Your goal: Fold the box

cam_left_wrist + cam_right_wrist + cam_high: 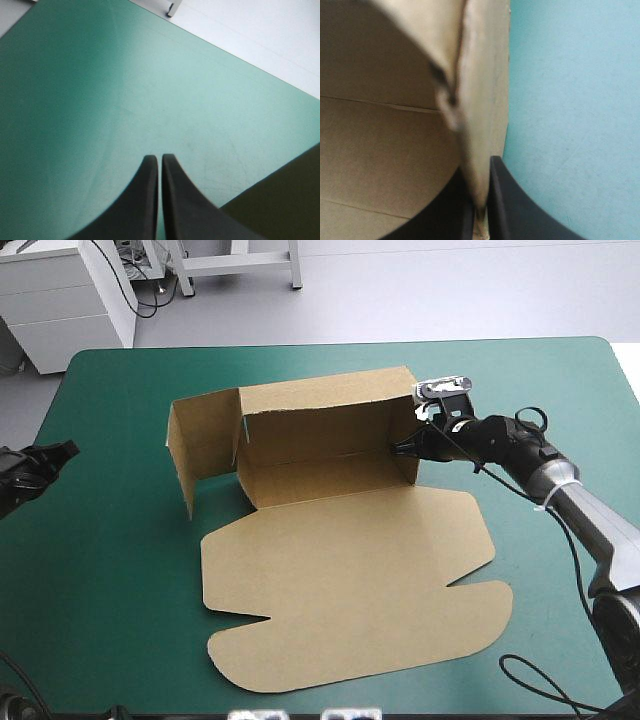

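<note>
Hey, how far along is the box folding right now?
Done: the box has its back wall and left wall raised. In hand: the right gripper is shut on the right end wall. Left: the front sheet lies flat; the left gripper sits shut, aside.

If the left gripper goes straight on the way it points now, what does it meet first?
Most likely the teal-green cover: the left gripper, jaws shut, points down at a bare stretch of it, and the box lies off to one side. Depth is hard to judge.
</note>
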Motion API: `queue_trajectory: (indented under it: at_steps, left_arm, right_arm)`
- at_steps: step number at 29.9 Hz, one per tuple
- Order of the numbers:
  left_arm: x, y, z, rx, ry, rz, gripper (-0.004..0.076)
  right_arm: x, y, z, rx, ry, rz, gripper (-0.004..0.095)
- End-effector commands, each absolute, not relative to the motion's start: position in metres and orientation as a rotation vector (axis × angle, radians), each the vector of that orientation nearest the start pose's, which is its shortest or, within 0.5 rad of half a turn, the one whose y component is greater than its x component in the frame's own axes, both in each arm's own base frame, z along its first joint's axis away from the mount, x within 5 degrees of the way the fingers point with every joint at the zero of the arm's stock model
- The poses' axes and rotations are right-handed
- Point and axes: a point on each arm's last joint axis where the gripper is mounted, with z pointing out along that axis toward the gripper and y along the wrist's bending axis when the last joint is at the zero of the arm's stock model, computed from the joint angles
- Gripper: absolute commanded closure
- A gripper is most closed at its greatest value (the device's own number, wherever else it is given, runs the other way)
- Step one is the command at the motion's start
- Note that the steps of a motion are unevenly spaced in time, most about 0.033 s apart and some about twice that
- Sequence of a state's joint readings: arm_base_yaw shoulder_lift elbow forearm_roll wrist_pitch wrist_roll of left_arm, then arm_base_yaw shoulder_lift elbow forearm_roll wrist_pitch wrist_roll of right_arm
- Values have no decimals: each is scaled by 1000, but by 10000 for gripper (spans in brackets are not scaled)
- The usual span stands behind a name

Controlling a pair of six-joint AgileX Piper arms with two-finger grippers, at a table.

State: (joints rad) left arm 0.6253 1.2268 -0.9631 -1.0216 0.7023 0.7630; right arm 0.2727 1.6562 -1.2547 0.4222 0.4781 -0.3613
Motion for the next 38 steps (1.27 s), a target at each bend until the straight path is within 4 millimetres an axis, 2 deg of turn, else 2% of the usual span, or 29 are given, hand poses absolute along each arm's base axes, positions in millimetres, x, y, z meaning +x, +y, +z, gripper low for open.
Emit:
queue_trajectory:
  at_steps: [1,5,7,12,14,17,21,28,33,38]
  left_arm:
    - [235,104,347,-468,1873,-390,715]
    - [235,102,350,-437,1851,-417,715]
    - [236,101,351,-421,1844,-416,715]
    - [236,102,350,-427,1843,-423,715]
    - [237,103,349,-433,1842,-429,715]
    - [240,104,347,-452,1836,-449,715]
    - [249,109,342,-515,1804,-518,715]
    - [257,110,333,-505,1807,-596,715]
    - [257,109,335,-478,1798,-595,715]
    - [257,109,335,-475,1799,-599,715]
  right_arm:
    - [357,107,329,-352,2295,266,919]
    - [354,98,348,-350,2380,139,920]
    - [351,97,366,-360,2408,122,920]
    - [335,92,403,-379,2507,108,920]
    - [329,91,413,-380,2533,115,920]
    - [321,95,423,-354,2508,217,920]
    - [312,100,424,-333,2518,331,919]
    - [282,90,423,-289,2539,314,919]
    - [262,85,409,-282,2592,310,919]
    - [260,83,389,-284,2660,285,919]
